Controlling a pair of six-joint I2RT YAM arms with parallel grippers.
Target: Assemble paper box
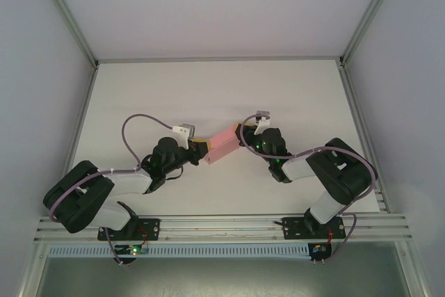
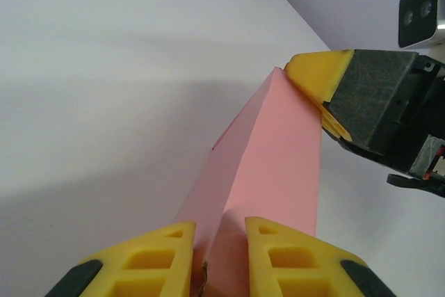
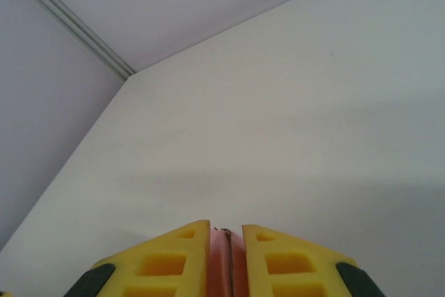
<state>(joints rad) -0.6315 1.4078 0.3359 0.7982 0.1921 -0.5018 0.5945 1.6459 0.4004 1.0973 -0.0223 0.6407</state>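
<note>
Yellow fingers (image 2: 156,255) of the left gripper (image 2: 221,236) fill the bottom edge of the left wrist view, pressed together on the near end of the paper box (image 2: 278,151), with pink card pinched in the narrow gap between them. From there the box runs away toward 12 o'clock as a long, folded pink body with a sharp crease along its top, and its far end sits in the right gripper (image 2: 306,92), whose yellow pads close on it from 2 o'clock. In the right wrist view the right gripper (image 3: 226,236) shows the same kind of hold: its two yellow fingers stand almost together with a thin strip of the pink box (image 3: 226,269) clamped between them. From above, the paper box (image 1: 224,143) is over the middle of the white table (image 1: 208,88), its long axis slanting from 8 o'clock to 2 o'clock. The left gripper (image 1: 201,145) grips the 8 o'clock end and the right gripper (image 1: 242,132) the 2 o'clock end, so the box bridges the two. Whether its underside touches the table I cannot tell. Each arm reaches in from its base on the rail at 6 o'clock, and pale walls with metal frame bars close the table in.
</note>
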